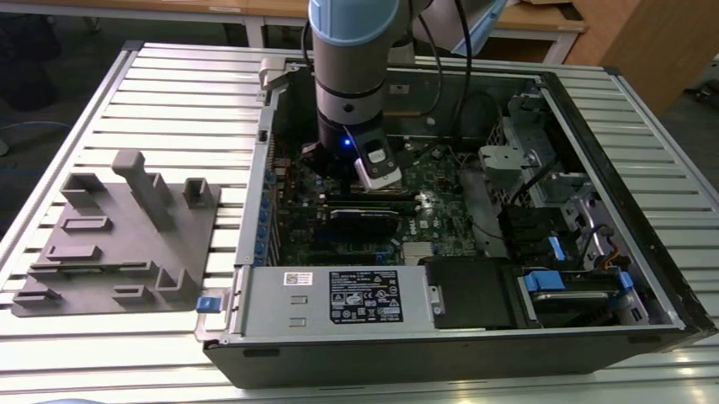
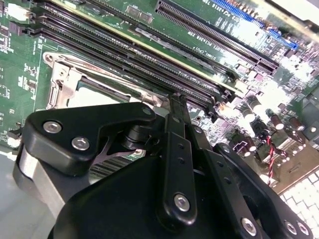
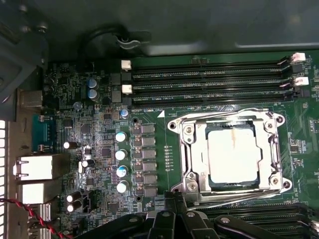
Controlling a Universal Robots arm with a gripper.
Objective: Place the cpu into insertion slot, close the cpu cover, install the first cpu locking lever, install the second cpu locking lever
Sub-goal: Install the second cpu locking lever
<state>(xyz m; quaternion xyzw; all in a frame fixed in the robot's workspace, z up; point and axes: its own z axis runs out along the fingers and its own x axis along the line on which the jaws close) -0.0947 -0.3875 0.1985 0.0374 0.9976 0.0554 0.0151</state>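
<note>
The cpu (image 3: 233,155) lies flat in the insertion slot (image 3: 195,158) on the green board, its silver-grey top showing through the window of the cpu cover (image 3: 188,149), which lies down over it. Thin metal levers run along two sides of the cover (image 3: 224,195). In the second wrist view the cpu (image 2: 94,94) and the cover (image 2: 62,79) are partly hidden behind my gripper (image 2: 177,99). Its black fingers are shut together, with the tips at the socket's corner by the end of one lever (image 2: 114,74). Whether they touch it is unclear. In the exterior view the gripper (image 1: 379,177) hangs low inside the case.
Long black memory slots (image 3: 209,82) flank the socket on two sides. Capacitors (image 3: 121,162) and rear ports (image 3: 40,167) lie beside it. The case walls (image 1: 612,168), a power supply (image 1: 337,295) and drive bays (image 1: 561,252) ring the board. A grey fixture (image 1: 124,236) sits on the exterior view's left.
</note>
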